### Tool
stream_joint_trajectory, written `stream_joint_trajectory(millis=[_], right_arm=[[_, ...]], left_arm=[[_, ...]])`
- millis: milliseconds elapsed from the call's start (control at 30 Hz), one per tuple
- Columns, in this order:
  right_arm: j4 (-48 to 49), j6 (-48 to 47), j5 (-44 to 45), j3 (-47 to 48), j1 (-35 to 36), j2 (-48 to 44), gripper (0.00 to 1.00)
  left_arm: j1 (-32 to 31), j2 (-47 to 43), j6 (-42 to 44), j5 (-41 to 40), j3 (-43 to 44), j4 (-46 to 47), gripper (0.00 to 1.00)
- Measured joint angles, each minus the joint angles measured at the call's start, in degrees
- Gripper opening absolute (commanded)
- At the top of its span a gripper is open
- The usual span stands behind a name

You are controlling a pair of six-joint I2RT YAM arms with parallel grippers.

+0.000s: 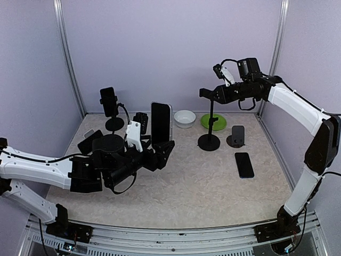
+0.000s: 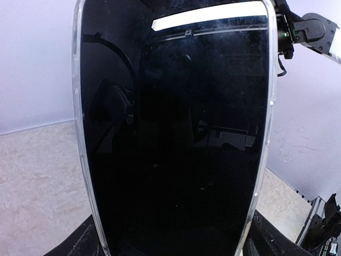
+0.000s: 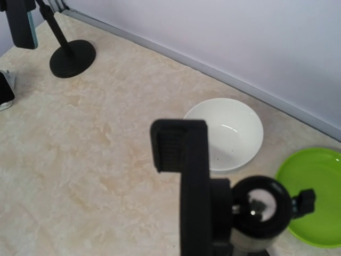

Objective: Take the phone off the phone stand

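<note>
The left gripper (image 1: 162, 151) pinches the phone (image 1: 161, 122) upright by its lower end, left of the phone stand (image 1: 209, 140) and apart from it, so removal looks done. The right gripper (image 1: 212, 94) is at the stand's empty clamp (image 3: 178, 141); I cannot tell its grip. Next, lay the phone gently down

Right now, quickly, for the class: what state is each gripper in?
Left gripper: closed, holding the phone upright.
Right gripper: at the top of the phone stand; open or closed cannot be told.
</note>
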Motion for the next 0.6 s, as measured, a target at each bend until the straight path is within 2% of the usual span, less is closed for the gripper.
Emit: stream_joint_trajectory(millis=[167, 600], right_arm=[[1.01, -0.02, 1.14, -0.42, -0.02, 0.0, 0.3], [5.75, 0.59, 1.16, -1.25, -0.09, -1.07, 0.75]], left_arm=[[-0.48, 4.07, -1.55, 0.11, 0.52, -0.59, 0.35], [-0.76, 18.53, -9.33, 2.56, 11.21, -4.2, 0.34]])
